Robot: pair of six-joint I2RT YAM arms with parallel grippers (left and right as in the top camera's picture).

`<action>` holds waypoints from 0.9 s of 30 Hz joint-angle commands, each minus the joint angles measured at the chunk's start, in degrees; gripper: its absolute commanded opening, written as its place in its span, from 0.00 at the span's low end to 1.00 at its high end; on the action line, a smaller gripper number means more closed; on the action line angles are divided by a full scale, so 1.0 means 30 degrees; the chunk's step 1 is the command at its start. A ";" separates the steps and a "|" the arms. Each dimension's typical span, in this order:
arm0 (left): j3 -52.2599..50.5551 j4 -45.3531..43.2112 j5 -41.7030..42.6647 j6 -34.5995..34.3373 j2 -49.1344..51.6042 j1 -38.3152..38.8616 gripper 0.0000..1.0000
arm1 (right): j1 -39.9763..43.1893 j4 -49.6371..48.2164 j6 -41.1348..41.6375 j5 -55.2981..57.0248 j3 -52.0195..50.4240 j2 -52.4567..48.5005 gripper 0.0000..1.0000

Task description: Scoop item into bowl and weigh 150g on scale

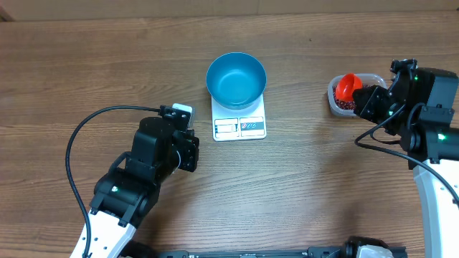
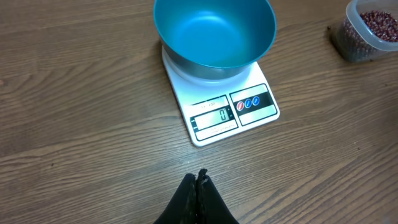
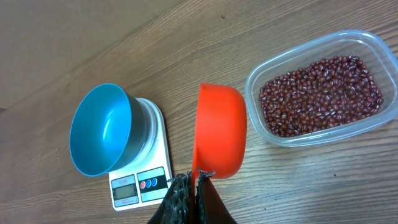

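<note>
At the left, the left gripper (image 2: 199, 182) hung with its fingers pressed together on nothing, short of the scale (image 2: 231, 122). The scale sat mid-table, its display seemingly at 0, carrying the empty bowl (image 2: 214, 37) on its far half. Further right, the right gripper (image 3: 194, 183) was pinched shut on the near end of an orange scoop (image 3: 219, 130), close by the clear tub (image 3: 252, 99) where the beans (image 3: 320, 93) lay, well apart from the bowl.

The step looked like the 1st scoop. It would go best by rolling the wrist so the mouth met the heap, pushing the lip in shallowly, then levelling before lifting to avoid spills.

In the right wrist view the scoop stood on edge. Its long axis ran away from the fingers, mouth facing left toward the bowl, rounded back toward the tub.
</note>
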State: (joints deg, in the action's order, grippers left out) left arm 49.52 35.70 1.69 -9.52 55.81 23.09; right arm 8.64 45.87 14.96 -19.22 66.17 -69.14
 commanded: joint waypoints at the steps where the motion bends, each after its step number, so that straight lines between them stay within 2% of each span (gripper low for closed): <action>1: -0.0182 -0.0058 -0.0124 -0.0321 0.0357 -0.0102 0.04 | 0.0073 -0.0117 -0.0095 0.0117 0.0503 0.0299 0.04; 8: -0.0182 0.0007 -0.0124 -0.0153 0.0823 -0.0102 0.04 | 0.0073 -0.0102 -0.0087 0.0248 0.0503 0.0299 0.04; 18: -0.0182 -0.0153 0.0386 0.4415 0.2047 -0.0102 0.04 | 0.0073 -0.0109 -0.0095 0.0255 0.0503 0.0299 0.04; 27: -0.0182 -0.1421 0.1100 0.4517 0.2565 -0.0080 0.05 | 0.0073 -0.0109 -0.0095 0.0270 0.0503 0.0299 0.04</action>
State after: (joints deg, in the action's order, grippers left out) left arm 49.41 32.16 3.53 2.35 62.83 23.09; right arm 8.64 45.87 14.94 -19.07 66.17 -69.14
